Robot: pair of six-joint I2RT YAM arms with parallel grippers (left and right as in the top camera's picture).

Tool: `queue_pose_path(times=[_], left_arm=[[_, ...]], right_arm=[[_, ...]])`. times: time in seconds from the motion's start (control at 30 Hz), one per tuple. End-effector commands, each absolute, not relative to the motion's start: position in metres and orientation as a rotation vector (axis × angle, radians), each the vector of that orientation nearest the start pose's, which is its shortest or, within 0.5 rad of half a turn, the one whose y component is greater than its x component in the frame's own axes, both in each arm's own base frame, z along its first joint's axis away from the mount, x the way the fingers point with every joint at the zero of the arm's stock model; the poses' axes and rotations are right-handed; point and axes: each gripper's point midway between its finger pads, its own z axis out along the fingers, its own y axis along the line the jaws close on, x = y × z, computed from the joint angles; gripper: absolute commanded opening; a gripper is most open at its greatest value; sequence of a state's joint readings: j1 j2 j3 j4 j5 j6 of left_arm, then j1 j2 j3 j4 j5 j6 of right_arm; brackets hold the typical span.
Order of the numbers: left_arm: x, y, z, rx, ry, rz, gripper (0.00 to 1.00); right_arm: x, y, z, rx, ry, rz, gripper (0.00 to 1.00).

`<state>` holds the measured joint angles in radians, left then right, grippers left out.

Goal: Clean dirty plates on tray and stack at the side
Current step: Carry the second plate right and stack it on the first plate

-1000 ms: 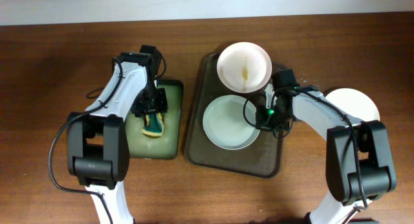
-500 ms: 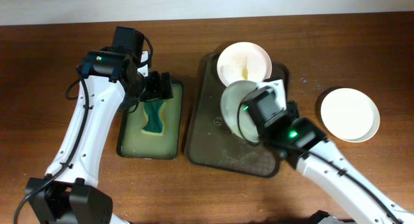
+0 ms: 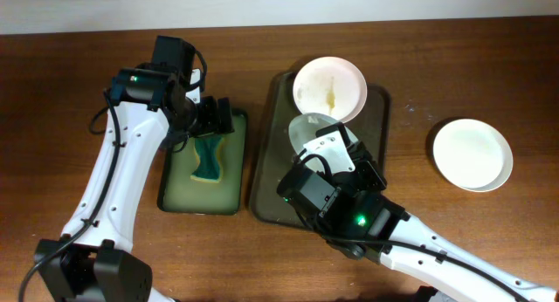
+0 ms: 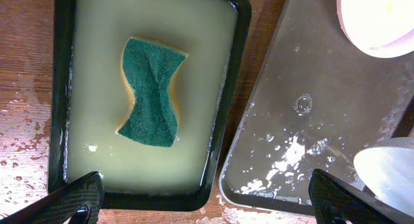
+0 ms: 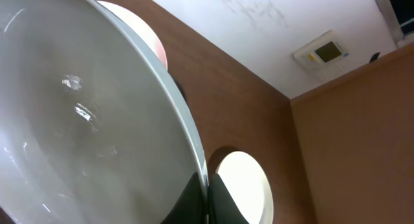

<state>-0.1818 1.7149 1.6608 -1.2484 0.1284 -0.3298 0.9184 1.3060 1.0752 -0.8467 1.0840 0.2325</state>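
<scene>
My right gripper is shut on the rim of a white plate and holds it tilted on edge above the dark brown tray. In the overhead view that plate shows just above the raised right arm. A second plate with a yellowish smear lies at the tray's far end. A third, clean-looking plate lies on the table at the right. My left gripper is open and empty, hovering over the teal sponge.
The sponge lies in a small green-lined, black-rimmed tray of murky liquid, left of the brown tray. The brown tray's bare floor is wet. Water drops lie on the wooden table beside the green tray.
My right arm has lifted the near plate off the tray, tilted it on edge and risen toward the camera. My left gripper rose off the sponge, leaving it in the green tray.
</scene>
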Motion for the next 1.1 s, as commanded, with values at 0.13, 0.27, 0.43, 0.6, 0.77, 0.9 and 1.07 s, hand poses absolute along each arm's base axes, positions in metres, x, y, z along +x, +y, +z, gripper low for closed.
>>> queue_pose_path(times=[0.13,0.27,0.43,0.6,0.77,0.9,1.07], left_arm=[[0.361,-0.089,0.192,-0.179,2.879,-0.301,0.99],[0.361,-0.089,0.192,-0.179,2.879,-0.301,0.99],[0.361,-0.089,0.192,-0.179,2.879,-0.301,1.0],[0.361,-0.089,0.192,-0.179,2.879,-0.301,0.99],[0.361,-0.089,0.192,-0.179,2.879,-0.301,0.99],[0.361,-0.089,0.192,-0.179,2.879,-0.301,0.99],[0.361,-0.089,0.192,-0.179,2.879,-0.301,0.99]], right_arm=[[0.287,0.121,0.244,-0.368,2.006,-0.793,0.04],[0.287,0.121,0.244,-0.371,2.007,-0.795,0.04],[0.286,0.119,0.243,-0.383,2.01,-0.813,0.04],[0.286,0.119,0.243,-0.383,2.01,-0.813,0.04],[0.286,0.118,0.243,-0.353,2.012,-0.797,0.04],[0.306,0.09,0.222,0.024,2.156,-0.564,0.04],[0.337,0.038,0.187,0.286,2.526,0.129,0.04]])
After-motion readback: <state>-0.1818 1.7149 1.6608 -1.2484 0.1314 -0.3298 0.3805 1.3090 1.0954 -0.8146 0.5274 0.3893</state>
